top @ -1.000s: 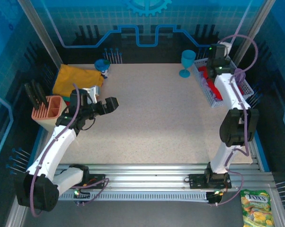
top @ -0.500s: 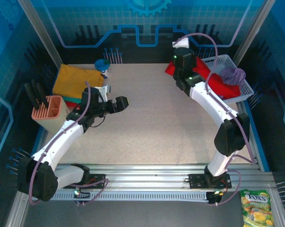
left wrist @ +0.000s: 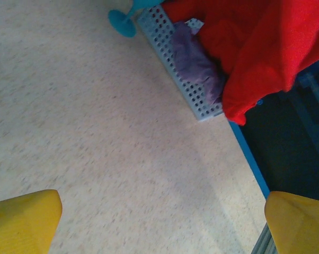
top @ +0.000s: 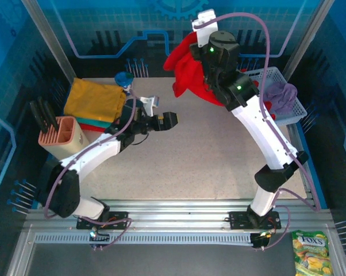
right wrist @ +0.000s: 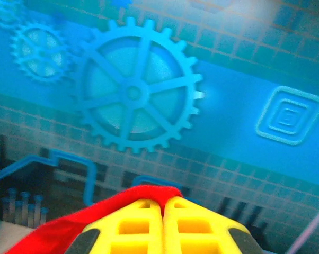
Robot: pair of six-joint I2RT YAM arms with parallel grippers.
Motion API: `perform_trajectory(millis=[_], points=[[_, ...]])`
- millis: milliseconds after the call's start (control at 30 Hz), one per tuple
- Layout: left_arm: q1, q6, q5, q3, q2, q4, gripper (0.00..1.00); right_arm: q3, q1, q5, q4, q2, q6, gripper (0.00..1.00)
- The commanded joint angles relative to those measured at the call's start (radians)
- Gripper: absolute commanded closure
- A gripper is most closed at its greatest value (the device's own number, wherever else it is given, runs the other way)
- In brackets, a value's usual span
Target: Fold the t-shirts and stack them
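Observation:
My right gripper (right wrist: 163, 202) is shut on a fold of the bright red t-shirt (top: 187, 63), held high above the table's far edge. The cloth hangs down from the fingers and trails back toward the white basket (top: 295, 110). A lavender t-shirt (top: 281, 94) lies crumpled in that basket and also appears in the left wrist view (left wrist: 194, 61) beside the red t-shirt (left wrist: 265, 47). At the far left lies a folded mustard-yellow t-shirt (top: 95, 98) with a red-orange one (top: 95, 126) under it. My left gripper (top: 168, 121) hovers open over the bare tabletop with nothing between its yellow fingers (left wrist: 21, 225).
A peach knife block (top: 61, 135) stands at the left edge. A small blue dish (top: 125, 79) sits behind the folded stack. A blue goblet's foot (left wrist: 122, 24) stands next to the basket's (left wrist: 187, 84) corner. A sweets bag (top: 311, 250) lies off the table, front right.
My right arm has lifted the red t-shirt out of the basket, up and leftward. My left arm has stretched rightward toward the table's middle, still open.

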Motion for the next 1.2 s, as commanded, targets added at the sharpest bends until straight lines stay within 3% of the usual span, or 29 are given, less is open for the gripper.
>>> perform_trajectory(millis=[0,167,267,367,500,700,767,833,933,1000,1033,1167], points=[[-0.012,-0.059,0.038,0.106,0.074,0.169,0.01,0.048,0.033,-0.132,-0.122,0.022,0.129,1.0],[-0.015,-0.075,0.036,0.189,0.152,0.197,0.01,0.012,0.044,-0.427,-0.126,0.033,0.352,1.0],[-0.014,-0.03,0.015,0.201,0.132,0.148,0.01,0.051,0.086,-0.481,-0.125,0.07,0.392,1.0],[-0.009,0.044,-0.038,0.198,0.07,0.04,0.01,0.13,0.125,-0.466,-0.161,0.12,0.368,1.0],[0.002,0.102,-0.162,0.176,-0.052,-0.151,0.01,0.087,0.13,-0.422,-0.186,0.146,0.414,0.99],[0.019,0.109,-0.234,0.118,-0.194,-0.385,0.01,-0.277,0.13,-0.303,-0.148,0.066,0.555,0.98],[0.021,0.12,-0.258,0.101,-0.236,-0.438,0.01,-0.429,0.131,-0.327,-0.075,0.024,0.596,0.98],[0.024,0.121,-0.29,0.081,-0.272,-0.472,0.01,-0.529,0.137,-0.349,-0.037,-0.006,0.62,0.91],[0.039,0.132,-0.312,0.07,-0.294,-0.503,0.01,-0.623,0.138,-0.4,-0.058,-0.026,0.627,0.6],[0.05,0.136,-0.318,0.087,-0.285,-0.541,0.01,-0.667,0.138,-0.369,-0.12,-0.037,0.617,0.1],[0.055,0.138,-0.319,0.096,-0.279,-0.557,0.01,-0.682,0.127,-0.356,-0.153,-0.042,0.617,0.0],[0.088,0.141,-0.279,0.138,-0.223,-0.633,0.01,-0.8,0.079,-0.291,-0.269,-0.11,0.663,0.0]])
